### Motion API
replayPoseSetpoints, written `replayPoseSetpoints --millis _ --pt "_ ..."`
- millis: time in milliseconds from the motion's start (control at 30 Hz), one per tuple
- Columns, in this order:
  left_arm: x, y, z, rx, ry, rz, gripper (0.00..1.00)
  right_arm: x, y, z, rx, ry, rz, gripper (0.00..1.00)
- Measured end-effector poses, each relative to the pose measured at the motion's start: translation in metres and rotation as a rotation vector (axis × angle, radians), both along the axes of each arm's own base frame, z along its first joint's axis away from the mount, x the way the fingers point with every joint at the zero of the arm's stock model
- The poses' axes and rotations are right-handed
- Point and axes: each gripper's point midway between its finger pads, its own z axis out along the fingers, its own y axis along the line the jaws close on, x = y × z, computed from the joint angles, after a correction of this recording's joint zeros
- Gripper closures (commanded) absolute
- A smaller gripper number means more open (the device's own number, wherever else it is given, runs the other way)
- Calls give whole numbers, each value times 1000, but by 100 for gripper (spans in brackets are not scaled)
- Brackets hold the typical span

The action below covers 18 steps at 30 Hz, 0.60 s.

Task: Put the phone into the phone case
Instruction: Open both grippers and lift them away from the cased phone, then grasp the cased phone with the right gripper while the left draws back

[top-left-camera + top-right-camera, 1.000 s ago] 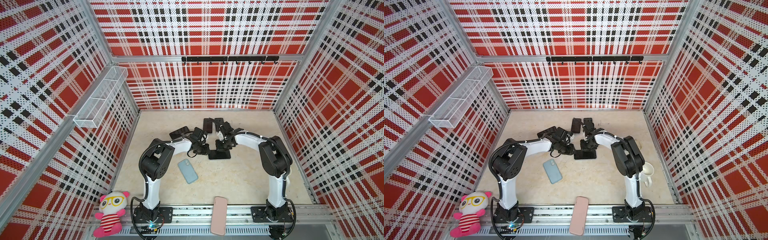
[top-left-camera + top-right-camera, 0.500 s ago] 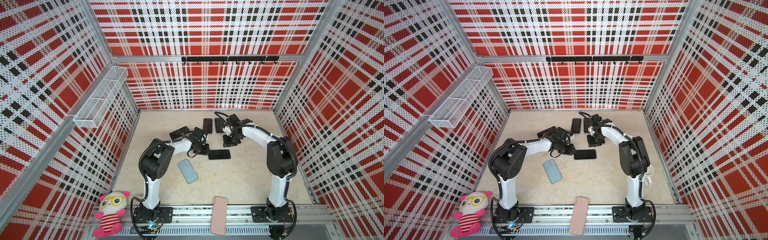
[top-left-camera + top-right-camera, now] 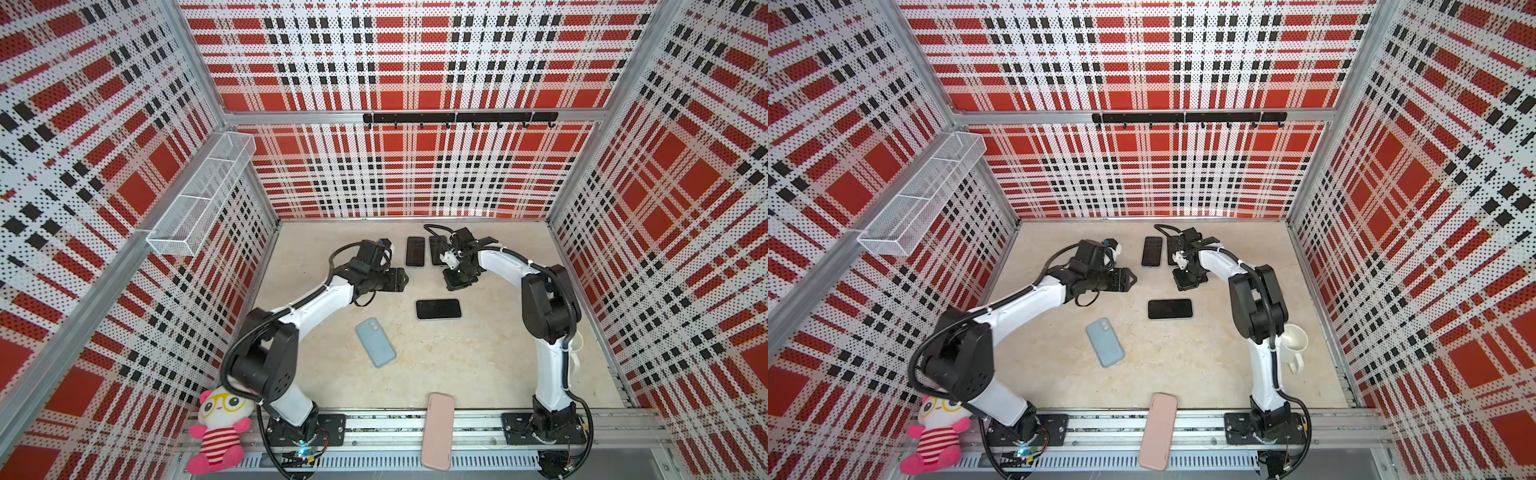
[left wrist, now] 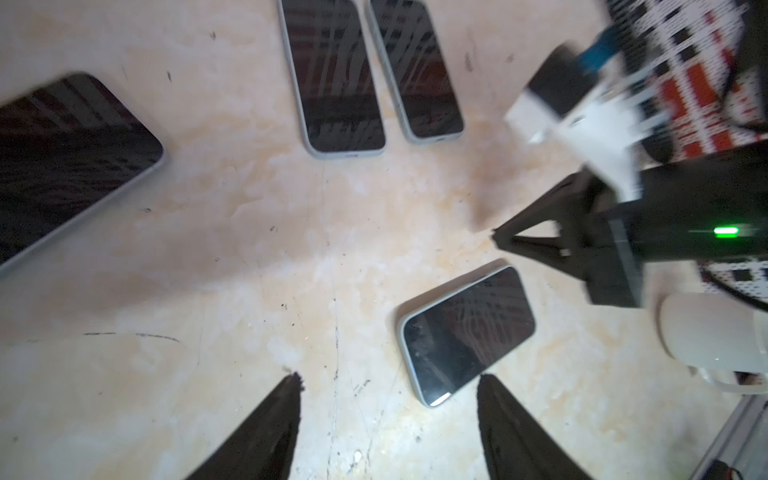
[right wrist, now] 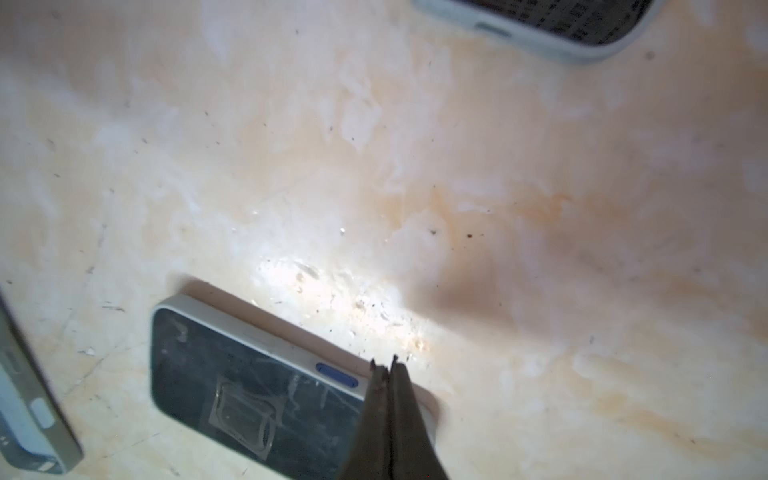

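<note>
A black-screened phone [image 3: 438, 308] lies flat, screen up, mid-table in both top views, with a pale case rim [image 5: 266, 336] and a blue side button round it. My right gripper [image 5: 384, 365] is shut and empty, its tips hanging over the phone's long edge; in a top view it [image 3: 454, 284] hovers just behind the phone. Left of the phone, my left gripper [image 4: 388, 378] stands open over bare table, with the phone's corner [image 4: 432, 399] just ahead of one fingertip. Nearer the front lies a light-blue phone case [image 3: 375, 342], back up.
Two more phones [image 3: 415, 251] [image 3: 437, 249] lie side by side at the back. Another dark phone [image 4: 62, 158] shows in the left wrist view. A pink case [image 3: 437, 430] rests across the front rail. A white mug [image 3: 1293, 341] stands behind the right arm, a plush toy [image 3: 218, 432] at front left.
The right gripper left the phone, drew back toward the far side and shut. The left gripper opened and its wrist rose. The phone stayed flat.
</note>
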Motion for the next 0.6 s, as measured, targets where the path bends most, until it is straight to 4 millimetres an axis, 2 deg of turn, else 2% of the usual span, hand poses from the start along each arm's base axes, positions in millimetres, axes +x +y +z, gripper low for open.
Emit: replayPoseSetpoints --millis 33,100,167,267,367,500,600 --pt "-5 2 7 -14 -16 9 29 -2 -1 -4 -3 5 7 98" --pt "-17 8 8 -29 -15 31 29 -9 -3 -10 -8 21 12 98" --pt "-28 15 -3 -24 10 54 29 -20 -6 -19 -9 41 13 98" --pt "-45 26 -28 -8 73 90 29 -42 -12 -19 -2 53 12 99" --pt "-54 33 -42 2 107 113 29 -74 -13 -20 5 94 16 98" --pt "-53 35 -36 -12 94 128 29 -120 9 -16 50 142 76 95" --pt "-48 37 -31 -11 78 142 26 -131 23 -1 63 118 92 93"
